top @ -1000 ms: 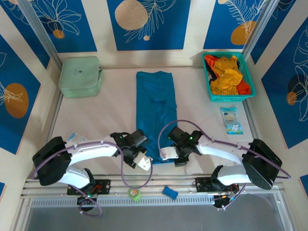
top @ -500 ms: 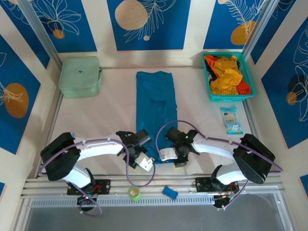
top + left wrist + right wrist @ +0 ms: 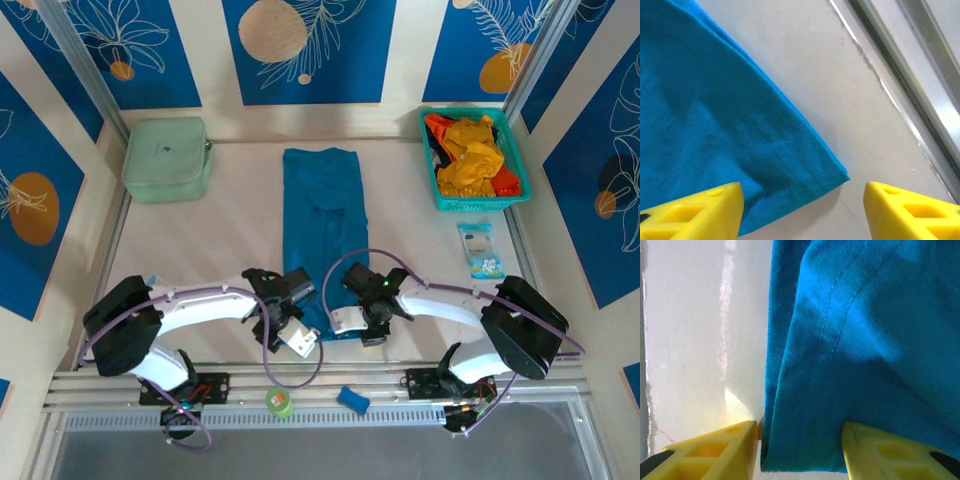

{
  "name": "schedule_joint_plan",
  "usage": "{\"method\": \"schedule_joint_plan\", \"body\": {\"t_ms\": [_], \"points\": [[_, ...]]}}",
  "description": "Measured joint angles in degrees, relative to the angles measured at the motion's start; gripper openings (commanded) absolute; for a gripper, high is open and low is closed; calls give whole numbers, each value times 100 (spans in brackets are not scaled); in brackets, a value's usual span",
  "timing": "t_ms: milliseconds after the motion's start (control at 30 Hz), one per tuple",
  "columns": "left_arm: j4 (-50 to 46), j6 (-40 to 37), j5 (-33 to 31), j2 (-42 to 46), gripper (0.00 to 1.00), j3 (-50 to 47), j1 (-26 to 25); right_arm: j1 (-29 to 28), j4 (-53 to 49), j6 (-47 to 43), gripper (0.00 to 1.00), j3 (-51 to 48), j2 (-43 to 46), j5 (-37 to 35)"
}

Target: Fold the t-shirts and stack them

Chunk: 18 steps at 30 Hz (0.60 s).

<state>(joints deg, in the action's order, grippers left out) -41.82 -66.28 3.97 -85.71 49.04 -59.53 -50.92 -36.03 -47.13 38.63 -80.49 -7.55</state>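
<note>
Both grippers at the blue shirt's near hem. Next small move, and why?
Probably shut both grippers on the hem. The left gripper, open, straddles one near corner of the blue t-shirt; the right gripper, open too, straddles the other; the cloth lies flat, unheld.

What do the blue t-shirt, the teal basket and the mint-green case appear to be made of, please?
Blue t-shirt: soft matte knit cloth, with fine weave and a stitched hem visible in the left wrist view.
Teal basket: probably moulded plastic, since its walls look rigid and perforated.
Mint-green case: unclear, perhaps soft plastic or covered fabric. It looks smooth and matte, with rounded corners.
</note>
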Motion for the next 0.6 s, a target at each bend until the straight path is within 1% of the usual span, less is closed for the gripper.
{"method": "schedule_joint_plan", "body": {"t_ms": [167, 367, 533, 600], "points": [[0, -7, 92, -216, 61, 2, -170, 0, 0, 0, 48, 4, -2, 0], [164, -24, 44, -496, 59, -2, -188, 0, -24, 2, 46, 42, -48, 0], [256, -63, -66, -555, 52, -7, -184, -2, -37, -2, 42, 66, -76, 7], [304, -68, -103, -608, 47, -13, -146, -2, -37, 0, 40, 68, -81, 11]]}}
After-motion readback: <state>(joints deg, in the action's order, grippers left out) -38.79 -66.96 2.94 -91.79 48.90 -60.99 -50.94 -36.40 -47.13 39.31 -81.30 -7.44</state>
